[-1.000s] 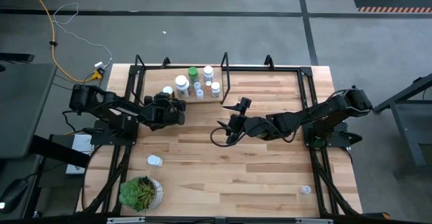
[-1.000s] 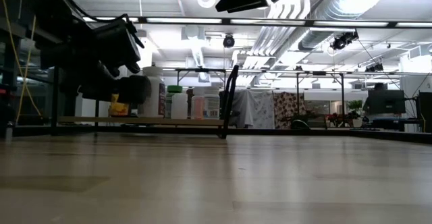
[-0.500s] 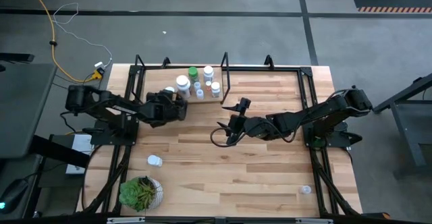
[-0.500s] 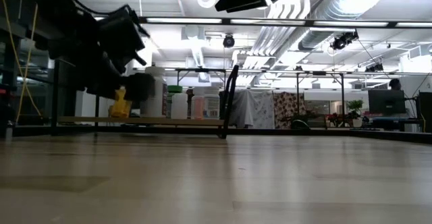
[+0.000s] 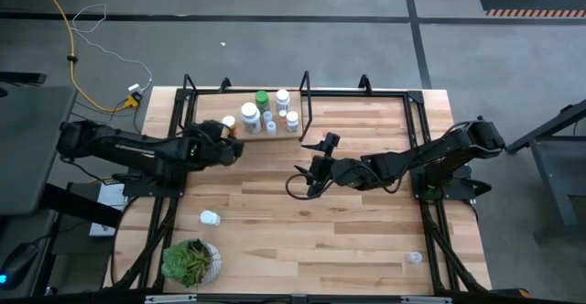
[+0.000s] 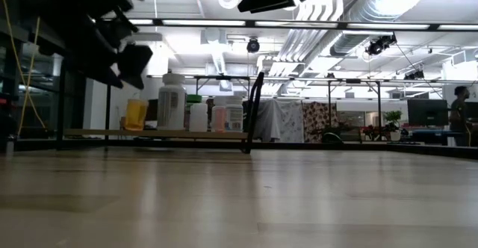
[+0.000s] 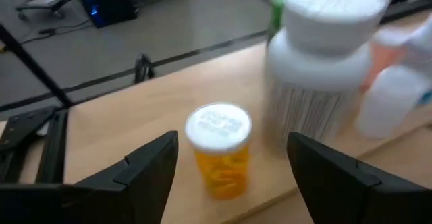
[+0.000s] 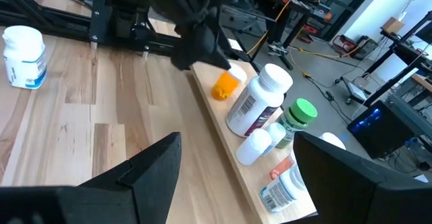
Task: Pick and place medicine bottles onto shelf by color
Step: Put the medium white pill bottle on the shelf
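Since the left pincer (image 7: 229, 177) drew back from the shelf (image 5: 240, 137), the orange bottle (image 7: 218, 147) stands freed just ahead of its open fingers. Right pincer (image 5: 309, 178) hangs open mid-counter, unmoved.

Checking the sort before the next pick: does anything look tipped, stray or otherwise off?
Two white bottles are off the shelf: one near the plant, one near the table's front right corner. The orange bottle and its shelf neighbours stand upright; nothing looks spilled.
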Tool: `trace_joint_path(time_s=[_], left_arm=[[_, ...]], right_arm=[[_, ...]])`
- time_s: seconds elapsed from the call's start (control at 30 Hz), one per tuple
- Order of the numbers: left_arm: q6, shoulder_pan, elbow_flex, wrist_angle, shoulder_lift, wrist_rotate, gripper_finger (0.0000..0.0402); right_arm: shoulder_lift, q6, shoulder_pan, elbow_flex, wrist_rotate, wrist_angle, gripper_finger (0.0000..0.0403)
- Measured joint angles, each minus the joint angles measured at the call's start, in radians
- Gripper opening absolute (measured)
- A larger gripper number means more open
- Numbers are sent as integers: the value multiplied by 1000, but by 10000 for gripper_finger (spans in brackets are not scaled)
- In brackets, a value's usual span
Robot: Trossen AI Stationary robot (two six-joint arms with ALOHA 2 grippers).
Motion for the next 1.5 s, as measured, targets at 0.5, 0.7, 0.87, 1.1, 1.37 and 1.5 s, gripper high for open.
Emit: trace_joint_path(time_s=[0.5,0.7,0.87,1.1,1.37,1.5], left_arm=[[448,-462,-27,337,-275,53,268],[851,-655,-104,788,-262,435,268],[878,-716,-108,859,-265,437,268],[859,-747,-108,831,-266,369,268],[725,-744,-15,623,-249,259,268],[520,-713,107,311,-195,300,268]], right_arm=[[-92,143,48,0,-24,-324,277],[-164,365,115,0,-114,-454,277],[-159,545,164,0,-178,-449,277],[-32,591,213,0,14,-400,277],[5,488,167,0,-11,-366,277],[-3,443,138,0,1,-388,277]])
